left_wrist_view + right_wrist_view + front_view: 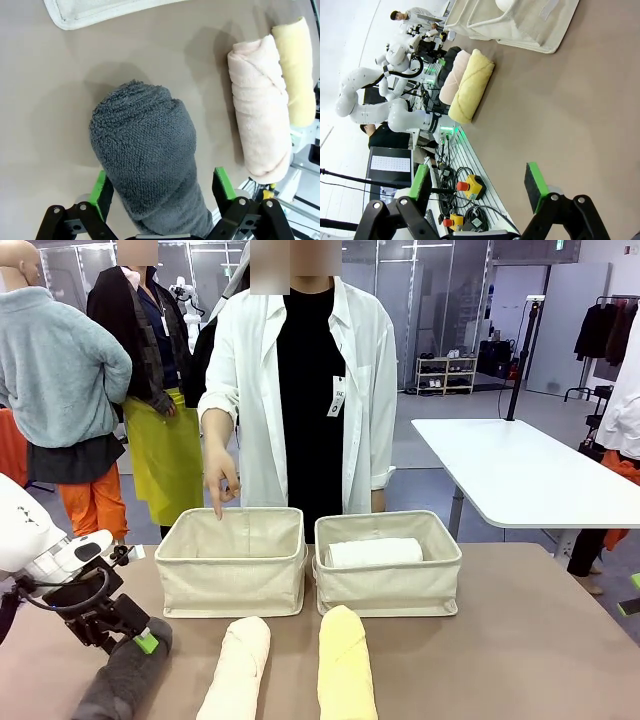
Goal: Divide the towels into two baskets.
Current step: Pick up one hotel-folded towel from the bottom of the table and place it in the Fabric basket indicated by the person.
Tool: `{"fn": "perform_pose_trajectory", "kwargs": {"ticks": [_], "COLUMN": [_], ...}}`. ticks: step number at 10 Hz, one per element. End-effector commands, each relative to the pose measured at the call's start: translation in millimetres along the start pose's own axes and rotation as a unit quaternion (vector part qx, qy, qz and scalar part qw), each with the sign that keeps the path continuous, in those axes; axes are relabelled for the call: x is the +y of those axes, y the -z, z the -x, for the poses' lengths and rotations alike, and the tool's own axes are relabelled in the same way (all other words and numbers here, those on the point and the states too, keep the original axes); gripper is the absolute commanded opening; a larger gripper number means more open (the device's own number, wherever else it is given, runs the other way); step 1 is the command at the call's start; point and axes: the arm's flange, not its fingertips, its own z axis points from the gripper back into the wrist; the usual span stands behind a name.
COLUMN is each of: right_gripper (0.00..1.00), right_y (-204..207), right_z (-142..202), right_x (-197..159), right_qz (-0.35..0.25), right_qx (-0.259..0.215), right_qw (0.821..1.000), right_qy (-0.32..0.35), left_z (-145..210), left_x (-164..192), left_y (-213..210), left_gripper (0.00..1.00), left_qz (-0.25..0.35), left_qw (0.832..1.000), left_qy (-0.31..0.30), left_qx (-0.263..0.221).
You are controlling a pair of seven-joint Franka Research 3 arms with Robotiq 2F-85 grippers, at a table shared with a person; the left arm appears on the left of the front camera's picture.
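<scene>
The dark grey towel (120,682) lies at the table's front left. My left gripper (138,640) straddles its far end, open. Seen from the left wrist, the grey roll (150,160) lies between the green pads (102,192), which are not pressed into it. The cream-peach towel (238,668) and the pale yellow towel (346,665) lie side by side in front of the two baskets. The left basket (232,580) holds nothing I can see; the right basket (388,585) holds the white towel (375,552). My right gripper (477,185) hangs open over bare table, with the yellow towel (470,85) farther off.
A person in a white shirt stands behind the baskets, with a hand (220,480) pointing down into the left one. A basket's rim (100,12) shows beyond the grey roll. Cables and a button box (470,186) line the table's near edge.
</scene>
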Motion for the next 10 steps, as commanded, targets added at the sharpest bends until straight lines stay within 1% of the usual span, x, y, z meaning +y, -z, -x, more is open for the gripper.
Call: {"fn": "perform_pose_trajectory", "kwargs": {"ticks": [1, 2, 3, 7, 10], "right_gripper": [0.94, 0.94, 0.94, 0.94, 0.94], "right_y": [3, 3, 3, 3, 3], "right_z": [3, 3, 3, 3, 3], "right_x": [4, 4, 4, 4, 4], "right_qz": [0.006, 0.006, 0.006, 0.006, 0.006], "right_qx": [-0.002, -0.002, -0.002, -0.002, -0.002], "right_qw": [1.000, 1.000, 1.000, 1.000, 1.000], "right_qy": [-0.002, -0.002, -0.002, -0.002, -0.002], "left_z": [64, 66, 67, 71, 70], "left_x": [-21, -24, -25, -25, -29], "left_y": [22, 28, 31, 35, 27], "left_gripper": [1.00, 1.00, 0.94, 0.54, 0.23], "left_qz": [-0.013, -0.017, -0.025, -0.042, -0.045], "left_qw": [1.000, 1.000, 1.000, 0.999, 0.999], "left_qy": [-0.010, -0.008, -0.007, -0.009, -0.008], "left_qx": [0.000, 0.005, 0.004, -0.011, -0.018]}}
